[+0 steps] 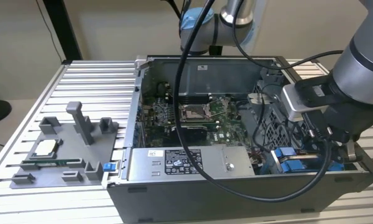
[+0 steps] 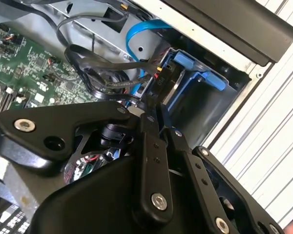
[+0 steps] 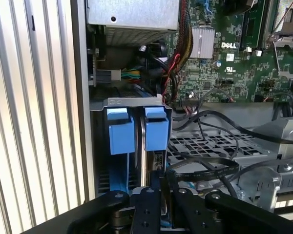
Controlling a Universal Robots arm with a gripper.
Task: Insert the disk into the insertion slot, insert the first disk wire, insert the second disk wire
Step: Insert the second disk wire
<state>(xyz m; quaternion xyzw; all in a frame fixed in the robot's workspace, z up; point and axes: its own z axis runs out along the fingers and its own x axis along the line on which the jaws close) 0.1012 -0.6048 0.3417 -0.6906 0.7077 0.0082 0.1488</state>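
Disk [image 3: 155, 134] in case [image 1: 193, 198] slot

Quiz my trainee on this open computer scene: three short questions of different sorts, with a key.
1. True or false: the computer case lies open, with its motherboard exposed.
2. Multiple choice: in the first wrist view, what colour are the two plastic frames standing in the drive bay just ahead of the gripper? A) red B) blue C) green
3. Fill in: in the exterior view, the grey fixture tray on the slatted table lies to the case's ____.

Key: 1 true; 2 B; 3 the exterior view's left.
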